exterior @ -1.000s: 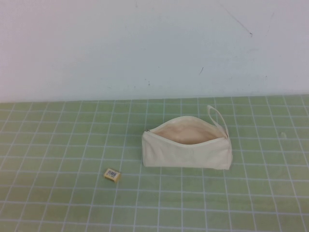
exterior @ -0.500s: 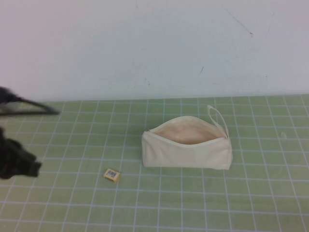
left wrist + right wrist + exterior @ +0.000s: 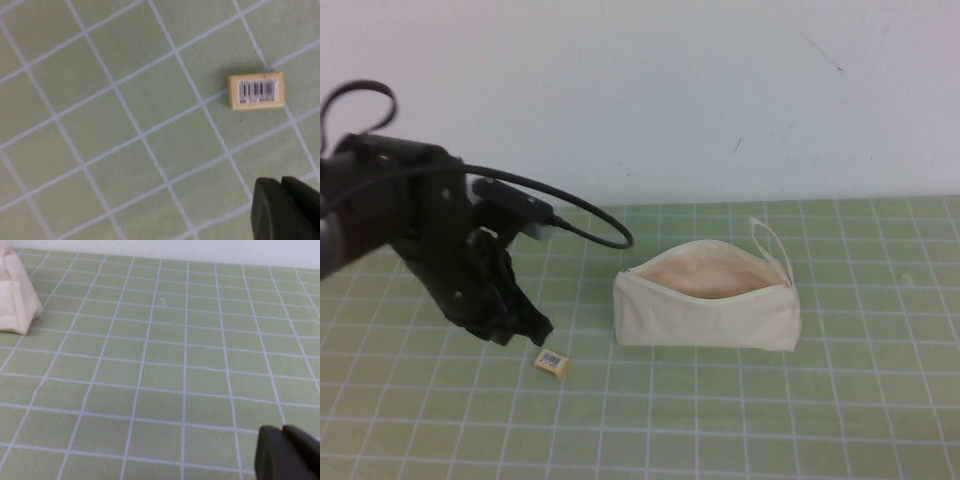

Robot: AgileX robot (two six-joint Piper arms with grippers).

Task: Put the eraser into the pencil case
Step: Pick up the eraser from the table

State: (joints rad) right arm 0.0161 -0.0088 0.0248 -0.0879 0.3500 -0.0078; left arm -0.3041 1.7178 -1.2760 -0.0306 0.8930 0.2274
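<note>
Nothing was done yet: the eraser (image 3: pixel 552 361) lay on the bench, the pencil case (image 3: pixel 707 308) gaping (unzipped). The left end effector (image 3: pixel 530 330) hovered nearby, closed and empty; the right end effector (image 3: pixel 287 452) sat apart.

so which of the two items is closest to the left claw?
The eraser, the small yellow-tan block just past the left claw. The pencil case sits farther right. Right claw is off away from both.

So my left arm swung in from the left edge over the mat, and now my left gripper (image 3: pixel 525 330) hangs just beside the eraser (image 3: pixel 552 361), a bit to its left, not touching it yet.
</note>
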